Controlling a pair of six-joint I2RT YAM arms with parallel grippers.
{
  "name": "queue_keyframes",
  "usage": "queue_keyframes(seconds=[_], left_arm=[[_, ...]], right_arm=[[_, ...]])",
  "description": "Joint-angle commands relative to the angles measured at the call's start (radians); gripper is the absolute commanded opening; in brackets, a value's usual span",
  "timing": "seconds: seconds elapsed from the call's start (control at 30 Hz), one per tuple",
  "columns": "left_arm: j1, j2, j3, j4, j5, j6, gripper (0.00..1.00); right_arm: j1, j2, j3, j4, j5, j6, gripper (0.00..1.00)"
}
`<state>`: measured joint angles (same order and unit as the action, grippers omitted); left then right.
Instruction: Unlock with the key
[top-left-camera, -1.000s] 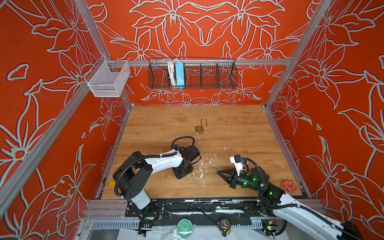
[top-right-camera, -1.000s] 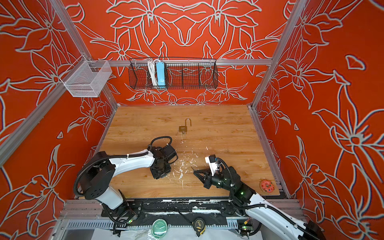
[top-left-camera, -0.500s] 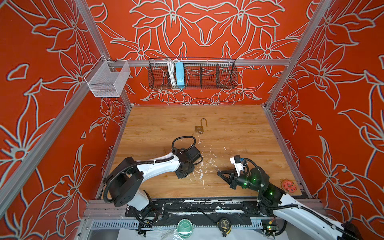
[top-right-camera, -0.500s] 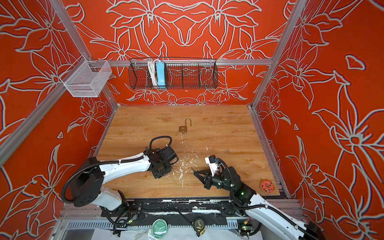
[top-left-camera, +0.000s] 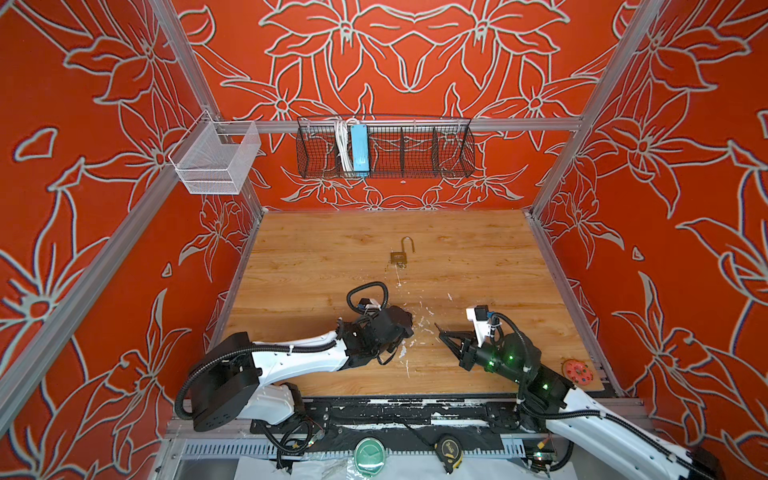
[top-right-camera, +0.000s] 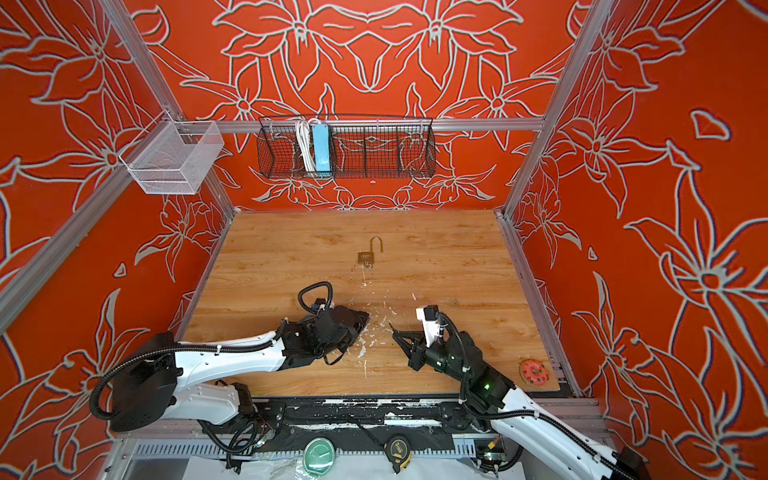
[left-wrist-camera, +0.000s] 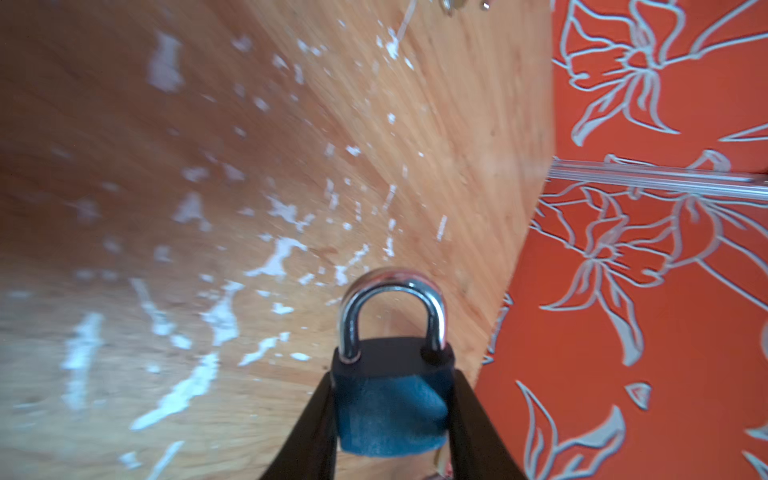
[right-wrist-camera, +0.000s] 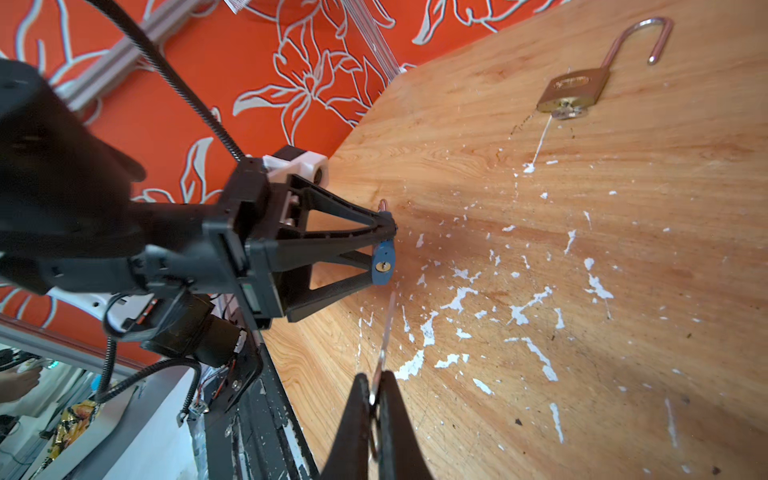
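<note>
A blue padlock with a closed silver shackle is clamped by its body between the black fingers of my left gripper. The right wrist view shows this padlock with its brass keyhole facing my right gripper. That gripper is shut on a thin silver key, whose blade points at the padlock a short way off. In both top views the left gripper and the right gripper face each other low over the wooden table.
A brass padlock lies mid-table with its shackle open and a key in it. White scrape marks dot the wood. A red disc sits at the front right. A black wire basket and a white mesh basket hang on the walls.
My left arm has lowered its elbow and swung its gripper with the blue padlock to the right, toward the right gripper. The right arm has stayed put with the key.
</note>
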<state>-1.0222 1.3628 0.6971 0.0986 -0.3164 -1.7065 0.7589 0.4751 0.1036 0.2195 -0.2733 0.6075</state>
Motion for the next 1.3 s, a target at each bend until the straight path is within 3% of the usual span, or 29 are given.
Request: queue_keyframes(seconds=[0.0, 0.23, 1.27], left_arm=[[-0.024, 0.013, 0.008, 0.228, -0.063, -0.03, 0.0], [-0.033, 0.036, 0.015, 0.253, -0.062, -0.052, 0.0], [-0.042, 0.033, 0.006, 0.259, -0.044, -0.064, 0.0]], right_arm=[[0.001, 0.07, 0.059, 0.052, -0.022, -0.029, 0.0], [0.002, 0.179, 0.107, 0.096, -0.033, -0.044, 0.0], [0.002, 0.268, 0.152, 0.111, 0.014, -0.06, 0.0]])
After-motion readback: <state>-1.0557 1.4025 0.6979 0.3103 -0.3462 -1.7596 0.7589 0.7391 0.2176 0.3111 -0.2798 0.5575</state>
